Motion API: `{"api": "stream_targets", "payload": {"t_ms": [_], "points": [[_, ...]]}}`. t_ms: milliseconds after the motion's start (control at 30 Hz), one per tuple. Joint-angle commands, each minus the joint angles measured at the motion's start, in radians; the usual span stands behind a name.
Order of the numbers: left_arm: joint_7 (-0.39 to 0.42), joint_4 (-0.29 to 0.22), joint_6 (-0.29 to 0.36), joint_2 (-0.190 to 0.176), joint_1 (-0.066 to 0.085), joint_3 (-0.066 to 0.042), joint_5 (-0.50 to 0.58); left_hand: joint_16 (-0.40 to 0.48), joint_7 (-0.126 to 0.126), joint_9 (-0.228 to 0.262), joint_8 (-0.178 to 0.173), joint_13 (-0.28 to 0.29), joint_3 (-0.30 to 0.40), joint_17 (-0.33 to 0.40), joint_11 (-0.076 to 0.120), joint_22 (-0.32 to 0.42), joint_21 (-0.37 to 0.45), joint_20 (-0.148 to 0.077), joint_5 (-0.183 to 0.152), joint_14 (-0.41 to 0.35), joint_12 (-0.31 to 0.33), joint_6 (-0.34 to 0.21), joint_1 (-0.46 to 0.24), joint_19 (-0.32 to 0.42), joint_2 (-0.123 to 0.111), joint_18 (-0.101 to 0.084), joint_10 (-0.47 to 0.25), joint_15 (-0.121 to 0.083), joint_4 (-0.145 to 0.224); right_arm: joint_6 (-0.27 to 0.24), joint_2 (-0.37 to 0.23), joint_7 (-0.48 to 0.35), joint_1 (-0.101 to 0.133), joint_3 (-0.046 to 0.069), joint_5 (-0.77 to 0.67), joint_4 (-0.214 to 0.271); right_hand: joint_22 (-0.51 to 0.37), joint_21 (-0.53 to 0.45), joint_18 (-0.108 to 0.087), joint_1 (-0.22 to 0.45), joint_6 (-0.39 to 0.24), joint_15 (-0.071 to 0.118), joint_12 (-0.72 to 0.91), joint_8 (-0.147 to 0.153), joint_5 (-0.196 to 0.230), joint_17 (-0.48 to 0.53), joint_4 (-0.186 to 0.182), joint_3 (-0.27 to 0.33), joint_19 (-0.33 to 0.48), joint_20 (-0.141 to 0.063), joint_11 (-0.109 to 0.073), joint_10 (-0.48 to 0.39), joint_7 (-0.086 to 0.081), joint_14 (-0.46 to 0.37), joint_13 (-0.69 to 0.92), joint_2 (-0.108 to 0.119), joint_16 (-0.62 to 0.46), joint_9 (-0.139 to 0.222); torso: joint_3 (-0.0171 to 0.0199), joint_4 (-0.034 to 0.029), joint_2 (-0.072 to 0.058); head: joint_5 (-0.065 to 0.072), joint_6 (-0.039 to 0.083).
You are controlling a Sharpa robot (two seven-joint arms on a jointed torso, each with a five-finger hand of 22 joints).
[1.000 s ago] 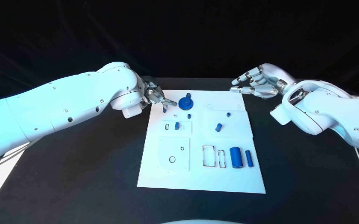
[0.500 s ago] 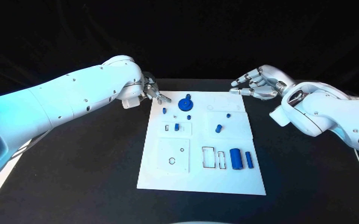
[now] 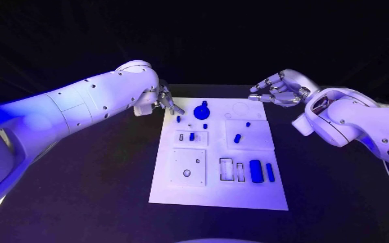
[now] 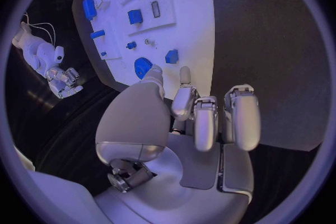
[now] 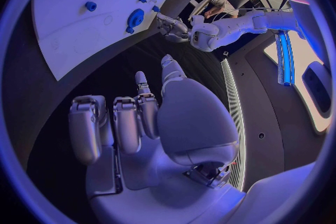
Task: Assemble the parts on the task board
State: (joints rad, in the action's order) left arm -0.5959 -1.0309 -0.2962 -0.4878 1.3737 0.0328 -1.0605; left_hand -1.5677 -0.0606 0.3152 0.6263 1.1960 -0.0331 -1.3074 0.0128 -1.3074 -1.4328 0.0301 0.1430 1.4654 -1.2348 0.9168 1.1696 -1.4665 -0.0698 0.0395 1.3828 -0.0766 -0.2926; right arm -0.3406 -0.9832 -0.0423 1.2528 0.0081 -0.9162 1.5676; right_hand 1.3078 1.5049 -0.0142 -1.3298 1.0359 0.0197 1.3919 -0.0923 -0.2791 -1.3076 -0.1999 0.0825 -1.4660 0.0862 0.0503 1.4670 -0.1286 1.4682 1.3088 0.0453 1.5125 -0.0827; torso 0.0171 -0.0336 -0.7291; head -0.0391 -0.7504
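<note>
The white task board (image 3: pixel 212 190) lies in the middle of the black table. A blue gear (image 3: pixel 202 109) sits near its far edge, also visible in the left wrist view as the gear (image 4: pixel 142 67). Small blue pegs (image 3: pixel 192 136) and a blue piece (image 3: pixel 236 138) lie mid-board, and a large blue cylinder (image 3: pixel 256 171) with a thinner one (image 3: pixel 270 172) lies at the near right. My left hand (image 3: pixel 168 103) hovers at the board's far left corner, fingers loosely bent, holding nothing. My right hand (image 3: pixel 275 92) hangs off the far right corner, fingers half curled and empty.
Several empty outlined recesses mark the board, among them a square one (image 3: pixel 188 167) and slots (image 3: pixel 227 170). Black table surface (image 3: pixel 89 187) surrounds the board on all sides. My left forearm (image 3: pixel 89 105) stretches over the table's left part.
My left hand has drawn back slightly from the gear toward the board's far left corner, and has come down. The right hand has hardly moved.
</note>
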Motion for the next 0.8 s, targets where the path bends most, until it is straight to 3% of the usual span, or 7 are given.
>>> {"api": "stream_targets", "payload": {"t_ms": [33, 800], "points": [[0.017, 0.003, -0.027, 0.004, 0.0, 0.0, -0.017, -0.003, -0.001, -0.002, -0.004, 0.001, -0.004, -0.263, -0.001, -0.106, -0.005, 0.008, -0.006, 0.105, -0.003, 0.009, 0.002, -0.026, 0.01, 0.004, 0.006, 0.005, 0.002, 0.009, 0.002, -0.011, -0.001, 0.0, -0.002, -0.001, 0.152, -0.003, -0.013, 0.01, -0.006, 0.007, -0.003, -0.005, -0.004, -0.172, 0.0, 0.007, -0.045, -0.007, -0.004, 0.029, -0.002, 0.081, 0.178, 0.001, -0.001, -0.002, 0.0015, -0.0007, 0.001, -0.001, -0.001], [0.019, 0.013, -0.039, 0.024, -0.011, 0.005, -0.015, -0.003, 0.004, -0.014, -0.012, 0.014, -0.002, -0.263, 0.003, -0.122, -0.018, 0.006, -0.007, 0.105, -0.018, 0.033, 0.029, -0.034, 0.028, 0.0, 0.018, 0.003, 0.008, 0.011, 0.006, -0.013, -0.001, 0.0, -0.002, -0.003, 0.152, -0.003, -0.013, 0.01, -0.006, 0.007, -0.003, -0.005, -0.004, -0.172, 0.0, 0.007, -0.045, -0.007, -0.004, 0.029, -0.002, 0.081, 0.178, 0.001, -0.001, -0.002, 0.001, -0.0003, 0.0, -0.004, -0.002]]}}
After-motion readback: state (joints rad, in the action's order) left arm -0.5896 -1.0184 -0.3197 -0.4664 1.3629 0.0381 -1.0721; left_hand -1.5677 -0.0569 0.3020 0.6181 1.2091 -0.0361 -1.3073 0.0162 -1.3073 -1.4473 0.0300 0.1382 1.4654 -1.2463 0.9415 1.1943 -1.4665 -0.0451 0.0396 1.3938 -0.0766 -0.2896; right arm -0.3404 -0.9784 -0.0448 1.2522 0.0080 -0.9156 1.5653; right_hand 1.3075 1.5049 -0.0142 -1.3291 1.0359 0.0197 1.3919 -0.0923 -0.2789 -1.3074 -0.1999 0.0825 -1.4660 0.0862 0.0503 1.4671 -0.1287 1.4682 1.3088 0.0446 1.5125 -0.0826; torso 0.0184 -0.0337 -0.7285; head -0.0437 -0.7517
